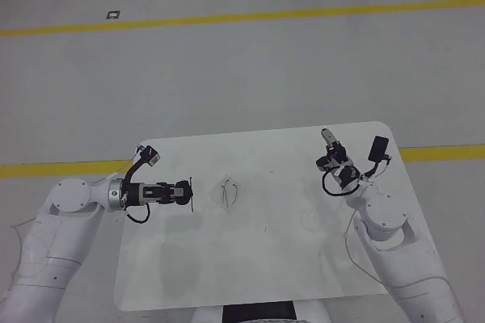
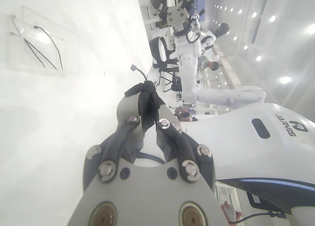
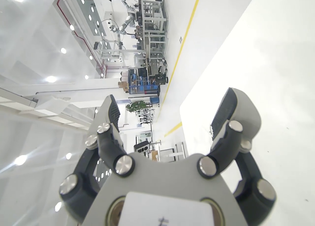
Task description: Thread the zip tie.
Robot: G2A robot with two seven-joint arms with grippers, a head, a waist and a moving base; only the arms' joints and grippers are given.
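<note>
- The left gripper's (image 2: 147, 91) fingers are clamped on one zip tie (image 2: 140, 73), which appears unlooped, so the threading is not yet done.
- The right gripper's (image 3: 172, 96) fingers stand apart and empty, well away from it.
- Spare zip ties (image 1: 230, 192) lie on the surface (image 1: 291, 258).

left hand (image 1: 183, 194): holds zip tie (image 1: 191, 194) | spare ties (image 1: 230, 192): just beside | right hand (image 1: 328, 136): well apart

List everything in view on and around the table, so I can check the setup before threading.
table: one, white, under both arms.
clear packet: one, see-through, flat at mid-table.
loose zip ties: three, black, at the clear packet; on it or inside it, cannot tell.
held zip tie: one, black, head end sticking out of the left gripper.
left gripper: one, grey and black, shut on the held zip tie, beside the clear packet.
right gripper: one, grey and black, open and empty, near the table's far right corner.
</note>
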